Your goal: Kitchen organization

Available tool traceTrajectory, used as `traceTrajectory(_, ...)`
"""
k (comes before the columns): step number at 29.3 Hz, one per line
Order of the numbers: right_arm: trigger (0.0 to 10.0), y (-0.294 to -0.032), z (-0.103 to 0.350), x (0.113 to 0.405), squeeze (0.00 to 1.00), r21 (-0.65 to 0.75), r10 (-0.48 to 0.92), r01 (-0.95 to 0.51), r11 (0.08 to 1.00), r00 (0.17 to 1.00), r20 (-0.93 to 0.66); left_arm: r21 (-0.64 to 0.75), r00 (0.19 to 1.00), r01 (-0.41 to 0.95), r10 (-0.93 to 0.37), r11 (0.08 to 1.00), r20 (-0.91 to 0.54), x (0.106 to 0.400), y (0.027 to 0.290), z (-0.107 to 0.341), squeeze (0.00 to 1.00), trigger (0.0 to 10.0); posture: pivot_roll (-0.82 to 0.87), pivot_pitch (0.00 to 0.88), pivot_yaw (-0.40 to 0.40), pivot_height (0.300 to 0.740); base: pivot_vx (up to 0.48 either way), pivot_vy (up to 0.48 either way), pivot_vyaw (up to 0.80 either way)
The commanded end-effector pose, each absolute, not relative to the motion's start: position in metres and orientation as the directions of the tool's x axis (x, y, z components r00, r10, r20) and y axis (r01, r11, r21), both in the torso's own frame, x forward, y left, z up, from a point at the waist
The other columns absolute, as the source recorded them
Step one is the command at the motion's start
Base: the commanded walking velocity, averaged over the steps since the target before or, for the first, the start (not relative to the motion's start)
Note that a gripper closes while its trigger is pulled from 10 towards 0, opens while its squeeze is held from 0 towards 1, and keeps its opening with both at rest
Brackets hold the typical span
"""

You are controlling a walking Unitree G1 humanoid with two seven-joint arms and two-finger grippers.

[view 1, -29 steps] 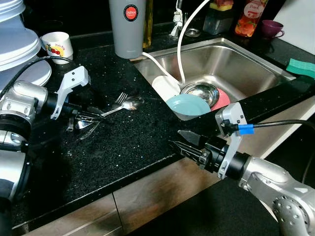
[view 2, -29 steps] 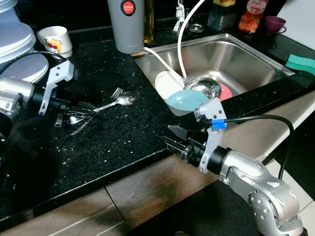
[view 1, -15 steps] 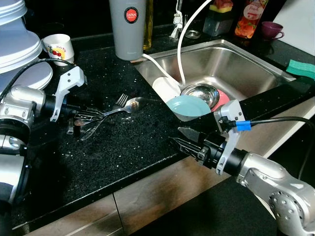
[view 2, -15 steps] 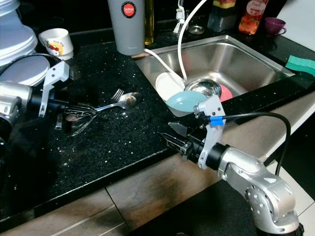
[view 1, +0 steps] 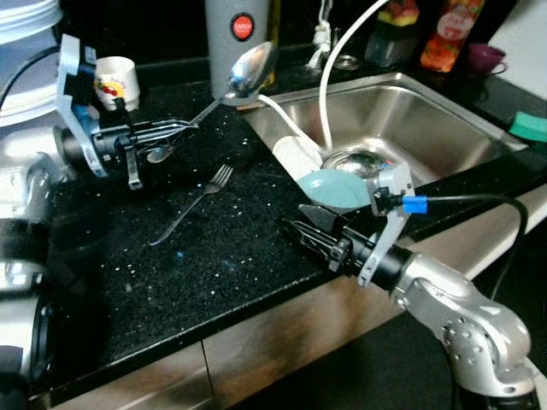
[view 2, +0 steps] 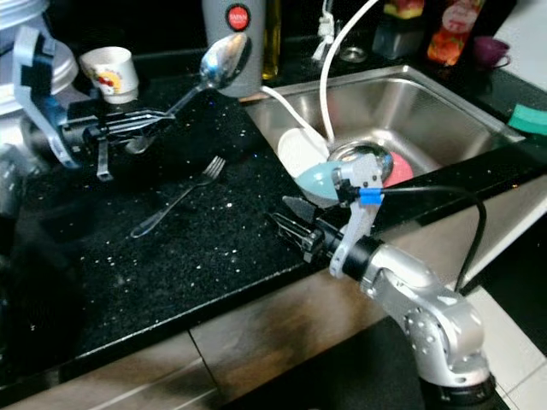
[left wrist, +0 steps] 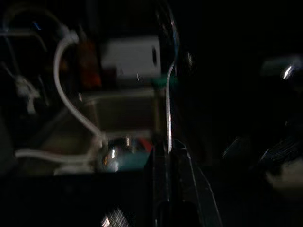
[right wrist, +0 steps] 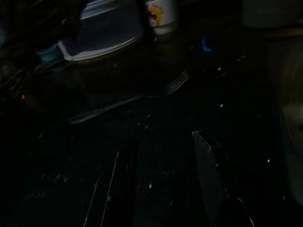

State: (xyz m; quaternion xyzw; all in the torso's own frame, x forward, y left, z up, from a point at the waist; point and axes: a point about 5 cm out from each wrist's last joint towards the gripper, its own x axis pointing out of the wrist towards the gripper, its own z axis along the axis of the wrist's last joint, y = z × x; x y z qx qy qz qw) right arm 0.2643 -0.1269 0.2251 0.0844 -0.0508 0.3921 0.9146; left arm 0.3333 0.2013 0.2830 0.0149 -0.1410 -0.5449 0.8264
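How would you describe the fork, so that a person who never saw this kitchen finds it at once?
Start at the steel sink and move to the black speckled counter on its left. The fork lies flat there, tines pointing toward the sink. Unlike the spoon, which the left pincer holds in the air, the fork lies alone on the stone, with four tines.

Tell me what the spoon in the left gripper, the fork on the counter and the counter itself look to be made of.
Spoon, held by the left gripper: polished metal, likely stainless steel; its bowl shines like a mirror.
Fork: the same silvery metal, duller where it lies flat.
Counter: glossy black stone, perhaps granite or a composite; pale flecks glitter across it.
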Motion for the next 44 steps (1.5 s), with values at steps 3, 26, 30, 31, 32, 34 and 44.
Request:
traceTrajectory(3,10.0,-0.129,0.224,0.274,0.0,0.138,0.667,-0.688,0.712,0.725,0.172,0.096,0.437,0.859,-0.818,0.503,0.373,0.323,0.185,0.279,0.0,0.0,-0.01,0.0,-0.018,0.74,0.0,0.0,-0.8)
traceTrajectory(26,10.0,-0.129,0.225,0.284,0.0,0.125,0.614,-0.649,0.75,0.754,0.232,0.284,0.831,0.478,-0.533,0.831,0.163,0.36,0.147,0.277,0.0,10.0,0.0,0.0,0.012,0.74,0.0,0.0,-0.4)
traceTrajectory(30,10.0,-0.127,0.225,0.283,0.0,0.129,0.612,-0.648,0.75,0.755,0.236,0.451,0.871,0.391,-0.481,0.802,0.099,0.379,0.144,0.279,0.0,10.0,-0.01,0.0,0.024,0.74,0.0,0.0,0.0)
traceTrajectory(31,10.0,-0.127,0.225,0.283,0.0,0.129,0.612,-0.648,0.75,0.755,0.236,0.451,0.871,0.391,-0.481,0.802,0.099,0.379,0.144,0.279,0.0,10.0,-0.01,0.0,0.024,0.74,0.0,0.0,0.0)
traceTrajectory(32,10.0,-0.127,0.224,0.283,0.0,0.13,0.611,-0.648,0.75,0.755,0.237,0.475,0.876,0.381,-0.474,0.794,0.09,0.382,0.143,0.279,0.0,10.0,-0.01,0.0,0.024,0.74,0.0,0.0,0.0)
traceTrajectory(34,10.0,-0.126,0.224,0.282,0.0,0.13,0.611,-0.648,0.751,0.756,0.237,0.506,0.878,0.374,-0.472,0.777,0.076,0.386,0.141,0.278,0.0,10.0,-0.02,0.0,0.034,0.74,0.0,0.0,0.0)
traceTrajectory(44,10.0,-0.13,0.223,0.277,0.0,0.125,0.596,-0.631,0.766,0.769,0.232,0.627,0.821,0.514,-0.547,0.586,-0.162,0.4,0.113,0.229,0.0,10.0,-0.05,0.0,0.063,0.74,0.0,0.0,0.0)
